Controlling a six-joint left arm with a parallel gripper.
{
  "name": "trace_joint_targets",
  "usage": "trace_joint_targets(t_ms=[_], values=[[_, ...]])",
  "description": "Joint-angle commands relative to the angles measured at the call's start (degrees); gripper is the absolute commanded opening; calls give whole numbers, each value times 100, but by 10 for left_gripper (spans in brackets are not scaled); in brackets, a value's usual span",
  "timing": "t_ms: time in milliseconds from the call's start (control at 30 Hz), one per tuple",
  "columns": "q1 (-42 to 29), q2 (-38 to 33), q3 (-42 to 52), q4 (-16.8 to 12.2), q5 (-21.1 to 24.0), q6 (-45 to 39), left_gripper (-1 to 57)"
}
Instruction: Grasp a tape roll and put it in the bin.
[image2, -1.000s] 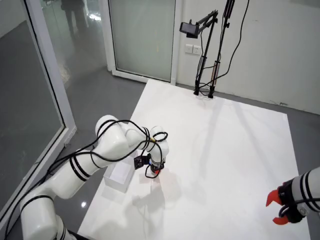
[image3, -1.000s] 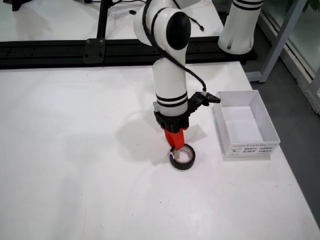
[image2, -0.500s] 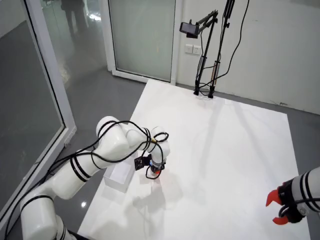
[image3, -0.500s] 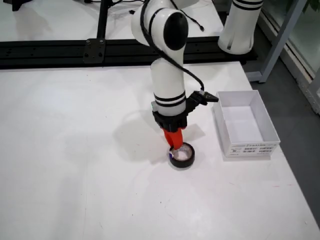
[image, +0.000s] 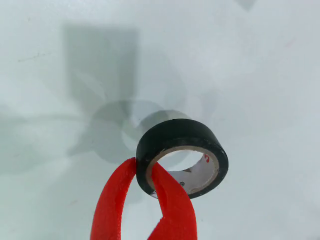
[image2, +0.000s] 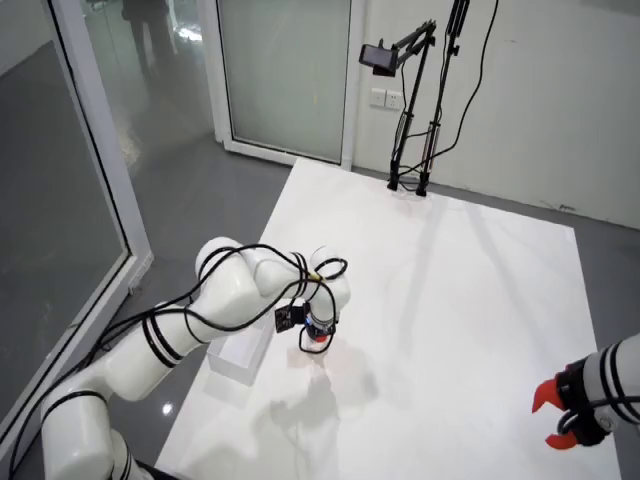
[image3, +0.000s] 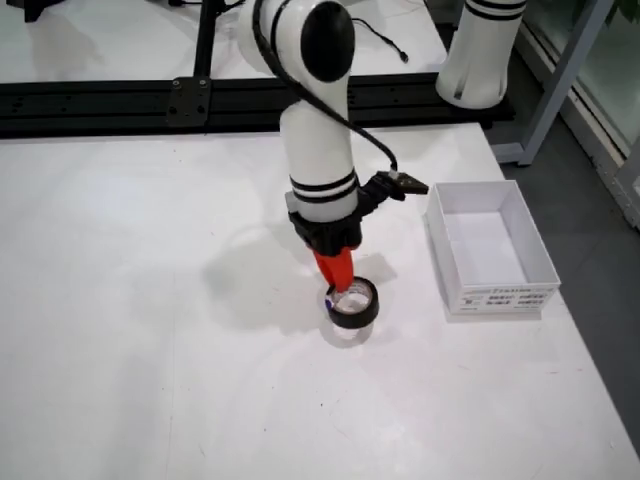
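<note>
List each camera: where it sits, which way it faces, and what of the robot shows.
View on the hand: rides the wrist, looks down at the tape roll; red fingers pinch its wall.
High corner view: behind the arm, looks across the table; arm, hand, idle second arm.
Front view: faces the arm's base; forearm, hand, tape roll, bin.
All three share the hand.
</note>
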Motion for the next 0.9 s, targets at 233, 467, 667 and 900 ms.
trace_joint_targets(t_ms=[233,467,667,900], values=[[333,-2308,1164,298,1285,385,-6],[754,-3916,3185,122,1285,77,-6],[913,-4145,3484,8,1408,183,-6],[1036,-4040,3502,-115,1416,95,-8]])
